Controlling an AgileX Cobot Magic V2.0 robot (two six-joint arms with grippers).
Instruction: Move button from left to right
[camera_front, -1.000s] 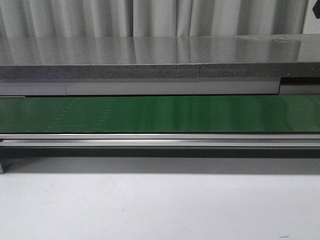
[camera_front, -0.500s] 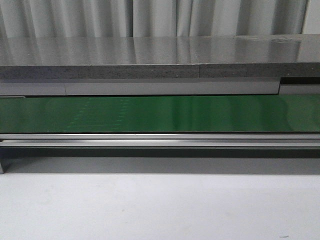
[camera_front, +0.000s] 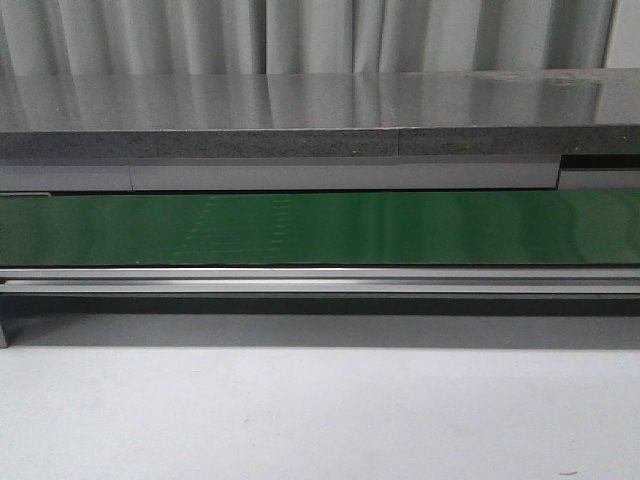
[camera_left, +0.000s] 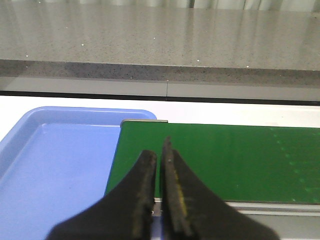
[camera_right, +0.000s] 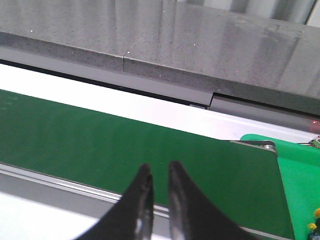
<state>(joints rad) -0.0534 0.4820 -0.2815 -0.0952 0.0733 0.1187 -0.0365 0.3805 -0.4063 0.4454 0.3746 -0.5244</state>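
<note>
The button is not in view on the green conveyor belt (camera_front: 400, 228), which is bare along the whole front view. My left gripper (camera_left: 160, 147) hangs over the belt's left end (camera_left: 225, 155) with its jaws together and only a thin slit between them, holding nothing. My right gripper (camera_right: 159, 170) hovers over the near edge of the belt (camera_right: 100, 135) close to its right end, with a narrow gap and nothing between the fingers. Neither gripper shows in the front view.
A blue tray (camera_left: 60, 165) lies beside the belt's left end. A green tray (camera_right: 300, 185) lies past its right end, with small yellow bits (camera_right: 312, 226) at the picture's edge, too small to identify. A grey stone counter (camera_front: 300, 100) runs behind the belt.
A faint dotted pattern on the belt has drifted to the right across the three front frames. A dark thing at the top right corner of the first frame is gone since.
</note>
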